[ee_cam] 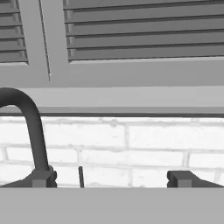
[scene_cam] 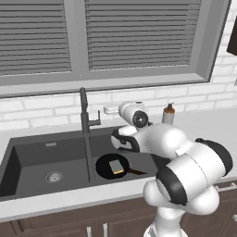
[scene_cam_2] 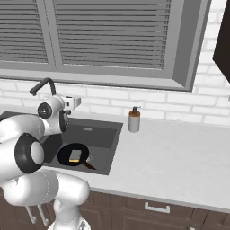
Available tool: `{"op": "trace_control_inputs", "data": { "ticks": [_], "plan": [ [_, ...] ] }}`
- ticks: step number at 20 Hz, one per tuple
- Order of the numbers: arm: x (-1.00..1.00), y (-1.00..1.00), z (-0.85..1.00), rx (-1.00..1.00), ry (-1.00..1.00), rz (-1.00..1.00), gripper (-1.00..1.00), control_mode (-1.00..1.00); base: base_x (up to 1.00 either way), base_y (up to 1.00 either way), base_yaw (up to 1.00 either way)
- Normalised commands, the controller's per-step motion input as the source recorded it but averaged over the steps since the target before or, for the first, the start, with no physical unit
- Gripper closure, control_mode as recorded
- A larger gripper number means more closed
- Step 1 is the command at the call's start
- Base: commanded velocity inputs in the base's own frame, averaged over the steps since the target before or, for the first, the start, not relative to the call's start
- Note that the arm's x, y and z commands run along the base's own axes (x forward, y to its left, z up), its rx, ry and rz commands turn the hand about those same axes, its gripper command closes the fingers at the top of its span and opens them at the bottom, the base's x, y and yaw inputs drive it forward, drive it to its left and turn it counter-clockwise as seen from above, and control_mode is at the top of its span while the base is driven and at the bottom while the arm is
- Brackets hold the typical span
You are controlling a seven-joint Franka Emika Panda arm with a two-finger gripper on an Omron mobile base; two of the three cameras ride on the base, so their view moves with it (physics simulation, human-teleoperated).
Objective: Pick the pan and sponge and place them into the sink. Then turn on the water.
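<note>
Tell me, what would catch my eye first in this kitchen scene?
Probably the big white robot arm rising in front of the counter, its open tool raised near the dark faucet. Next, the black pan sitting in the right basin of the sink, with the yellow sponge lying inside it.

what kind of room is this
Most likely a kitchen, at the sink counter under a window. A dark double-basin sink with a tall black faucet is set into a pale counter, with a soap dispenser and a louvred window behind.
</note>
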Motion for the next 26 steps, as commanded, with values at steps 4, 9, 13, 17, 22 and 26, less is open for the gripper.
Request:
{"op": "trace_control_inputs", "data": {
  "ticks": [4,9,13,17,22,26],
  "plan": [
    [0.0,0.0,-0.16,0.0,-0.01,0.0,-1.0,-1.0,0.0,0.0,0.0],
    [0.1,0.0,-0.03,0.0,-0.01,0.0,-1.0,-1.0,0.0,0.0,0.0],
    [0.05,0.0,0.0,0.0,0.0,0.0,-1.0,-1.0,0.0,0.0,0.0],
    [0.0,0.01,-0.18,0.0,0.0,0.0,-1.0,-1.0,0.0,0.0,0.0],
    [0.0,0.1,-0.37,0.0,-0.01,0.0,-1.0,-1.0,0.0,0.0,0.0],
    [0.0,0.16,-0.32,0.0,0.0,0.0,-1.0,-1.0,0.0,0.0,0.0]
  ]
}}
